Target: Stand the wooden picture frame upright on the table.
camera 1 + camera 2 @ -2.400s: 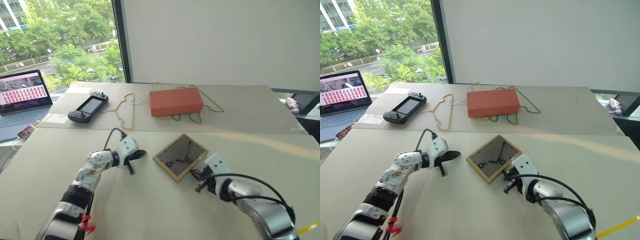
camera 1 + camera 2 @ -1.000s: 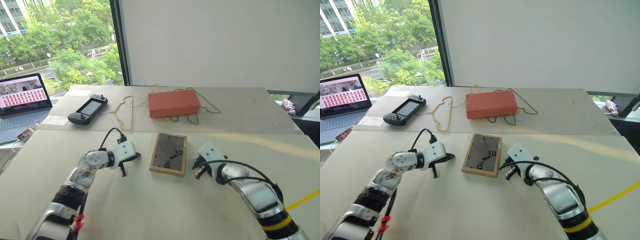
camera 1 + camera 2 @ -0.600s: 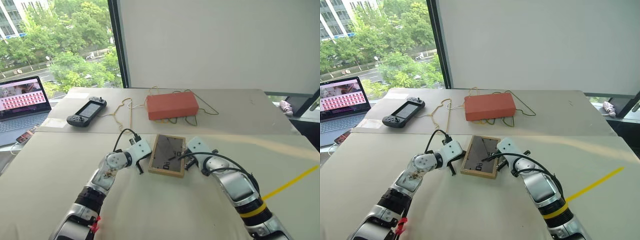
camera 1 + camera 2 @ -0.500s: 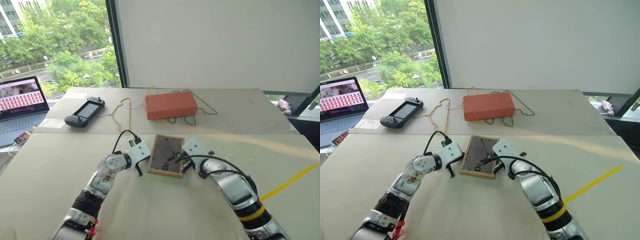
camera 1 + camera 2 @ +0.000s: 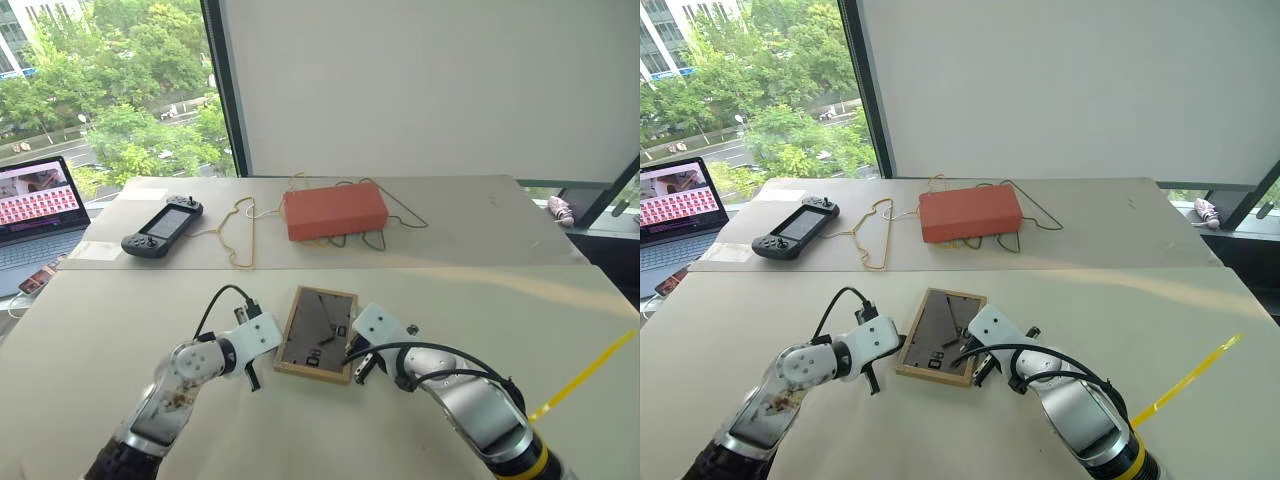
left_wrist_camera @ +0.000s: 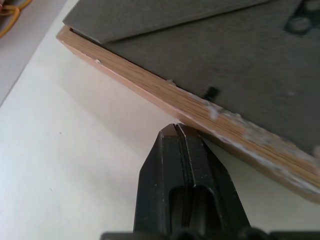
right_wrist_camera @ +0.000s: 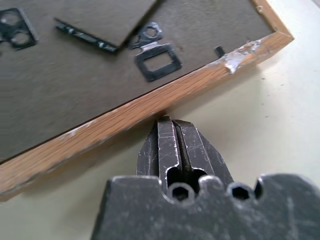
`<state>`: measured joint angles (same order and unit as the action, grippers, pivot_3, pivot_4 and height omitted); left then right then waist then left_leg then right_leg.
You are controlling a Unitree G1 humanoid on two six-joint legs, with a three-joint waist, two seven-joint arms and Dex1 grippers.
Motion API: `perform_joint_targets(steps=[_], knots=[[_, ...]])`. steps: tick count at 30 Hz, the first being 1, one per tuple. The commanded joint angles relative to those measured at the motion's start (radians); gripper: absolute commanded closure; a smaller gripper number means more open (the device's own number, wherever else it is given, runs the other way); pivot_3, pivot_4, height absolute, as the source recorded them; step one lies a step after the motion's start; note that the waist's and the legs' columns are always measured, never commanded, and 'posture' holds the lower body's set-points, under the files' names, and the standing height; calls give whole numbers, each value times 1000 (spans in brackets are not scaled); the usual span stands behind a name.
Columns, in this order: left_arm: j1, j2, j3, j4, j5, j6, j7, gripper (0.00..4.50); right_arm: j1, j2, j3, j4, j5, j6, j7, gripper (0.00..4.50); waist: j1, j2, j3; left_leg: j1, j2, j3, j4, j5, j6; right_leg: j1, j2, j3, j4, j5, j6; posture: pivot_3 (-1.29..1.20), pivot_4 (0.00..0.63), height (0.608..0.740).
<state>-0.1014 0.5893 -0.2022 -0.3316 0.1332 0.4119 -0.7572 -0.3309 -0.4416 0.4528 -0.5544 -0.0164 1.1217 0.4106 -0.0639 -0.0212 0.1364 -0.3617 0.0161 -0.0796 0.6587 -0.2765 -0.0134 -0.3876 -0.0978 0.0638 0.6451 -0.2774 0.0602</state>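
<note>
The wooden picture frame (image 5: 318, 333) lay face down on the table (image 5: 90, 330), dark back up. The left gripper (image 6: 176, 131) at its nine o'clock and the right gripper (image 7: 167, 122) at its four o'clock were both clenched, grasping nothing. Levering one edge up looked best. No containers; the orange-red box (image 5: 334, 212) sat at twelve o'clock.

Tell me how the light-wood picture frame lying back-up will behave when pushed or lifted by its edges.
The light-wood picture frame looks rigid, so it should slide flat across the smooth beige table. Its thin edges probably offer little grip. The loose fold-out stand may swing when lifted.
</note>
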Motion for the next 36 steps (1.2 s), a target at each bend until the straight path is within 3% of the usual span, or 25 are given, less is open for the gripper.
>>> perform_joint_targets(steps=[1, 16, 22, 24, 27, 30, 33, 36], knots=[[41, -4, -45, 4, -39, 58, -41, 4500, 14, 21, -4, 27, 23, 8, 1, 4415, 2, 0, 0, 0, 0, 0, 0, 0, 0, 0, 0, 0, 0, 0, 0, 0, 150, 740], [-75, -45, -115, 112, -93, -54, -125, 4500, 30, -40, -84, 114, 4, -91, 18, 4415, 38, 0, 0, 1, -2, 1, 0, 0, 0, 3, -1, 1, -4, 0, 0, 0, 150, 740], [-73, 21, -62, 142, -87, -98, -135, 4500, 46, -34, -112, 82, 11, -65, 14, 4415, 43, 0, 0, 0, -2, 1, 0, 0, 0, 2, -1, 1, -4, 0, 0, 0, 150, 740], [-86, 81, -5, 176, -77, -239, -129, 4500, 61, -46, -126, 75, 14, -65, 19, 4415, 44, 0, 0, 0, -1, 1, 0, 0, 0, 1, -1, 1, -4, 0, 0, 0, 150, 740], [-134, 181, 7, 338, 22, -743, -57, 4500, 72, -64, -137, 74, 20, -74, 29, 4415, 42, 0, 1, -2, -1, 1, 0, 0, 0, -2, -1, 1, -4, 0, 0, 0, 150, 740], [-204, 199, 1, 523, 93, -1047, 49, 4500, 74, -67, -155, 78, 34, -82, 33, 4415, 52, 1, 2, -3, -1, 1, 0, 0, 0, -2, -1, 1, -5, 0, -1, 0, 150, 740], [-289, 221, -32, 746, 238, -1413, 178, 3743, 81, -74, -176, 80, 43, -92, 37, 4500, 52, 0, 2, -5, -2, 1, 0, 0, 0, -2, -2, 0, -7, 0, 0, 0, 150, 740], [-351, 205, -34, 877, 438, -1634, 363, 2541, 85, -70, -196, 76, 55, -92, 39, 4500, 51, 0, 2, -6, -2, 1, 0, 0, 0, -3, -2, -1, -6, 0, 0, 0, 150, 740]])
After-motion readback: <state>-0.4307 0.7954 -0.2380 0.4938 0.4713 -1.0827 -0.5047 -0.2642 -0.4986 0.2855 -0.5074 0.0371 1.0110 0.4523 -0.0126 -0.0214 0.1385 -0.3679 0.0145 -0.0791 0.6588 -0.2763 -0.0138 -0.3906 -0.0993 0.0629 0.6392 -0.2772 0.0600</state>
